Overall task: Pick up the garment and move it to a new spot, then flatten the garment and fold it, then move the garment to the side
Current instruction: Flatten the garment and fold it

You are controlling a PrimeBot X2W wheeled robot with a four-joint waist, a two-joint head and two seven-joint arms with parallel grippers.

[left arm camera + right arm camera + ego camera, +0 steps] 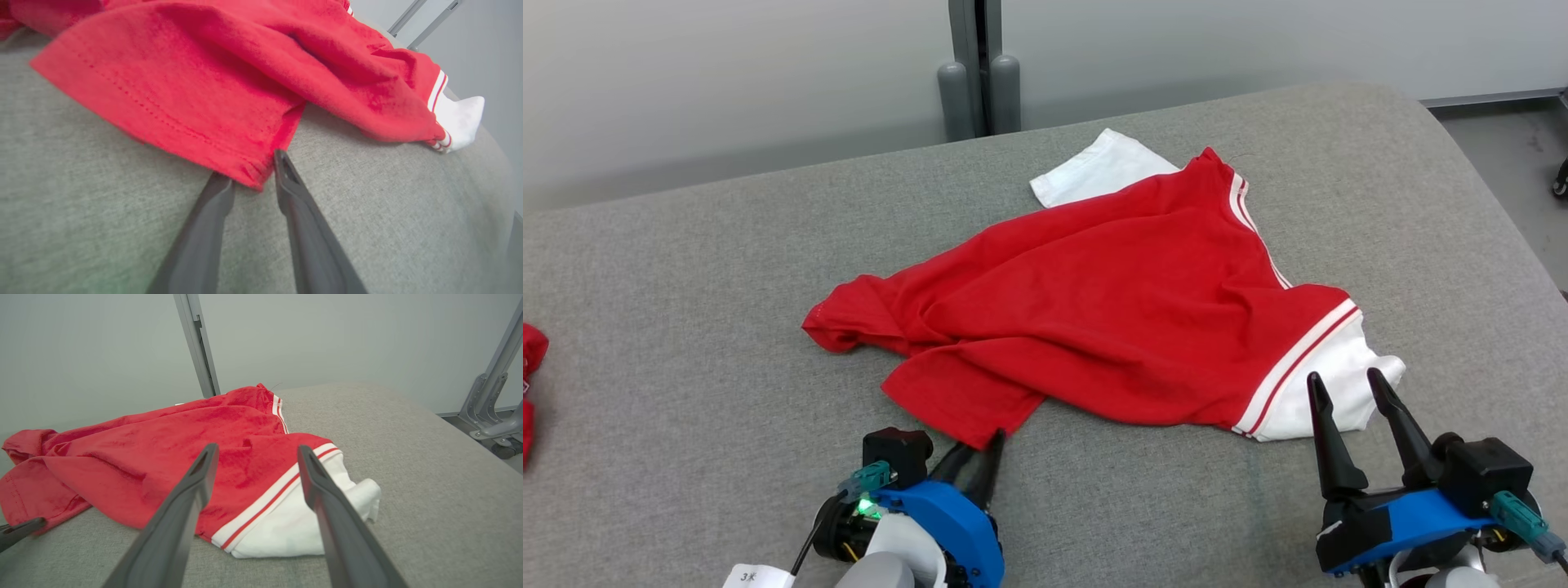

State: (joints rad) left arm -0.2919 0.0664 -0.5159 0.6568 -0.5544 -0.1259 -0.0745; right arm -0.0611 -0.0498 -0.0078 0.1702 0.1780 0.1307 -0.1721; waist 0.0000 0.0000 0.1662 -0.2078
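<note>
A red garment (1094,310) with white sleeves and white-striped trim lies crumpled on the grey padded surface (686,286). My left gripper (987,445) is at the garment's near hem corner. In the left wrist view that gripper (251,167) has its fingers narrowed on either side of the corner of the garment (204,81), with a gap still between them. My right gripper (1345,380) stands open just short of the white sleeve (1331,384) at the garment's right end. In the right wrist view the gripper (257,451) points toward the garment (143,457).
Another red cloth (531,384) pokes in at the surface's left edge. A grey post (980,65) stands behind the far edge against the pale wall. The surface curves down to the floor (1519,163) on the right, where a metal frame leg (490,404) stands.
</note>
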